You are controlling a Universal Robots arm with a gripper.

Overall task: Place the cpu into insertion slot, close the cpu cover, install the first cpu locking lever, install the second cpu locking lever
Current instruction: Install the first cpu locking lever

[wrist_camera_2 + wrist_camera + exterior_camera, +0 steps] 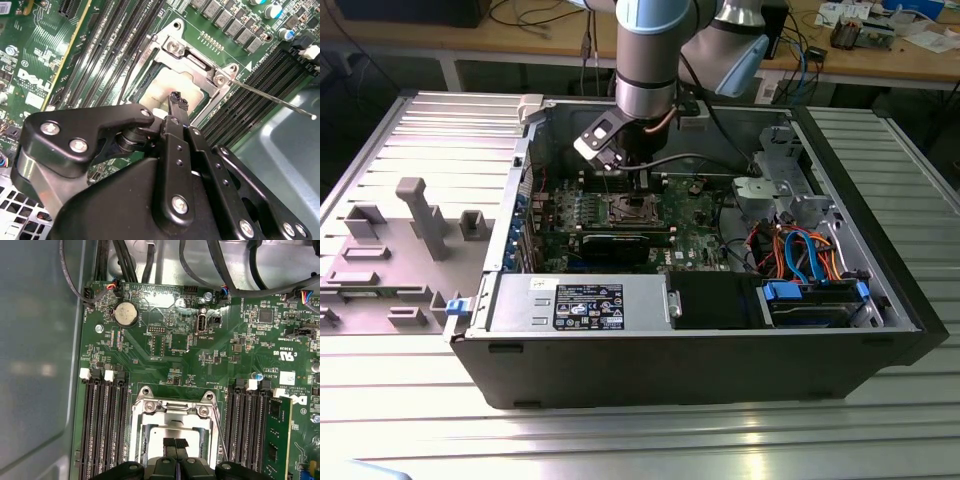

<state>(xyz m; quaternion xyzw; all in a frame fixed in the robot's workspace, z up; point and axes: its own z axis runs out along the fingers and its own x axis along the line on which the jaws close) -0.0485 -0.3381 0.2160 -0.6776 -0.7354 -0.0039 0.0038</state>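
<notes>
- The computer case [720,370] lay open with its walls close around the arm; a wide sideways move could have knocked the wrist against them.
- The gripper [175,444] was clenched on nothing, just above the socket; an off-centre push could have scraped the green board [165,350].
- The cpu cover [150,419] looked lowered over the insertion slot [625,208]; unlatched, it could have sprung up.
- The cpu [166,90] sat in the slot under that frame; hard pressure risked bent contacts.
- One locking lever [275,99] stuck out free and could have snagged.

Silver-grey cpu [167,433], silvery cpu cover [150,416] — green circuit board [165,347], black gripper [175,444].
</notes>
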